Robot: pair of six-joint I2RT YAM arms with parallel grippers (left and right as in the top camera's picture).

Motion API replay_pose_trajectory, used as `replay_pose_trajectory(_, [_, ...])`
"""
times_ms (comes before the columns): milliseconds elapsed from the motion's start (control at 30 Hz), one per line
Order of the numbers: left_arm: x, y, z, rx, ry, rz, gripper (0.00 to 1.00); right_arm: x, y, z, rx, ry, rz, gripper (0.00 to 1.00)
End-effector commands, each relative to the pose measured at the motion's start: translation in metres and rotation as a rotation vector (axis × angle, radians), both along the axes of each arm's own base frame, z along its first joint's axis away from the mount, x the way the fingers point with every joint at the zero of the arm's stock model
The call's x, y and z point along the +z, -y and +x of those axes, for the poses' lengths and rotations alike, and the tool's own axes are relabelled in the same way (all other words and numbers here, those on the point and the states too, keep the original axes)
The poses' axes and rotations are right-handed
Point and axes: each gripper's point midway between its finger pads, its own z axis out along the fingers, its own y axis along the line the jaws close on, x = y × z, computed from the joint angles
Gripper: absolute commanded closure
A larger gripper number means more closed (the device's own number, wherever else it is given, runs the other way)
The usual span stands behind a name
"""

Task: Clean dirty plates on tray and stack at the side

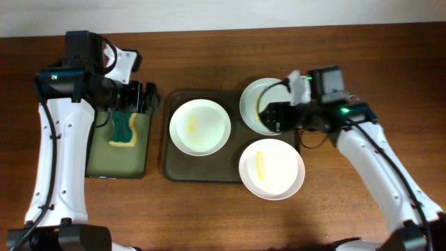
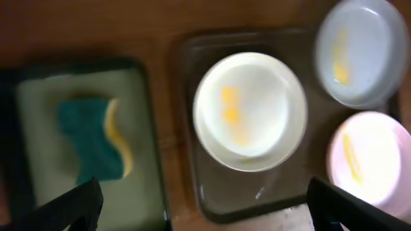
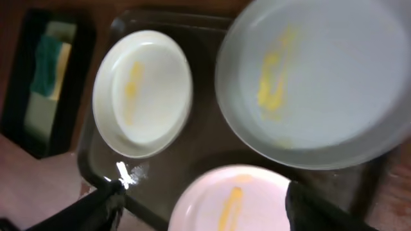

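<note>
1. While its dark fingers point(image 2: 77, 206) stand spread wide with nothing between them, the left gripper point(image 2: 205, 196) hangs released above the far end of the narrow dark rectangular tray point(image 1: 104, 166), where the soft green-and-yellow waisted sponge point(image 1: 123, 130) lies.
2. The right gripper point(image 3: 204, 199) is likewise parted and empty. It is poised over the pale mint round shallow plate point(image 3: 308, 83), which is yellow-smeared and sits at the far right corner of the large dark olive-grey rectangular tray point(image 1: 198, 169).
3. A white round shallow plate with a yellow smear point(image 1: 200, 126) lies wholly inside that tray's left half. A third white round plate with a yellow streak point(image 1: 272, 168) sits at the near right corner, overhanging the rim toward the brown wooden table point(image 1: 209, 216).
4. By their look, the plates are stiff, light and smooth, so probably slippery. A pinch on the raised lip seems the only hold, and the two overhanging plates offer a free edge where a finger could slip underneath. A drop might chip them, though I cannot tell ceramic from plastic.
5. The sponge should squash readily, and its narrow waist is the natural place to grip it.
6. Several things are hard to make out. The right arm's wrist covers the mint plate's near side from overhead, both wrist views are blurred, and only the finger ends show in them. Whether the corner plates rest on the rim or on the tray floor is unclear. No stack exists at the side yet.
</note>
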Motion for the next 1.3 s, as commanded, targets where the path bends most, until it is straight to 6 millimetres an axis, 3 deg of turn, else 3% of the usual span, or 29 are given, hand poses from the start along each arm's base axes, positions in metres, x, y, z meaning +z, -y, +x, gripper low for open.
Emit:
replay_pose_trajectory(0, [0.005, -0.046, 0.009, 0.261, 0.014, 0.123, 0.01, 0.003, -0.028, 0.022, -0.073, -0.017, -0.079, 0.28])
replay_pose_trajectory(33, [0.005, -0.054, 0.008, 0.281, 0.014, 0.152, 0.01, -0.003, -0.04, 0.028, -0.065, -0.039, -0.113, 0.31])
replay_pose_trajectory(100, [0.006, -0.066, 0.007, 0.31, 0.017, 0.205, 0.01, -0.021, -0.063, 0.04, -0.059, -0.105, -0.156, 0.46])
replay_pose_trajectory(133, [0.006, -0.07, 0.008, 0.321, 0.021, 0.226, 0.0, -0.04, -0.075, 0.045, -0.083, -0.149, -0.177, 0.58])
replay_pose_trajectory(167, [0.006, -0.07, 0.008, 0.321, 0.021, 0.226, 0.01, -0.052, -0.079, 0.045, -0.1, -0.172, -0.189, 0.63])
replay_pose_trajectory(233, [0.006, -0.07, 0.007, 0.321, 0.02, 0.225, 0.01, -0.083, -0.087, 0.04, -0.089, -0.228, -0.228, 0.65])
replay_pose_trajectory(333, [0.005, -0.071, 0.008, 0.322, 0.017, 0.223, 0.01, -0.114, -0.097, 0.032, -0.059, -0.278, -0.265, 0.66])
replay_pose_trajectory(567, [-0.007, -0.072, 0.011, 0.321, -0.016, 0.226, 0.01, -0.142, -0.105, 0.029, -0.033, -0.303, -0.289, 0.69])
replay_pose_trajectory(700, [-0.02, -0.076, 0.014, 0.326, -0.052, 0.25, 0.0, -0.154, -0.104, 0.032, -0.035, -0.299, -0.31, 0.83])
replay_pose_trajectory(833, [-0.045, -0.078, 0.019, 0.321, -0.117, 0.259, 0.0, -0.17, -0.101, 0.031, -0.033, -0.319, -0.332, 0.96])
replay_pose_trajectory(1100, [-0.122, -0.095, 0.013, 0.287, -0.358, 0.283, 0.06, -0.171, -0.099, 0.032, -0.041, -0.312, -0.347, 0.96])
replay_pose_trajectory(1267, [-0.178, -0.097, 0.025, 0.276, -0.437, 0.281, 0.22, -0.171, -0.099, 0.032, -0.041, -0.313, -0.348, 0.96])
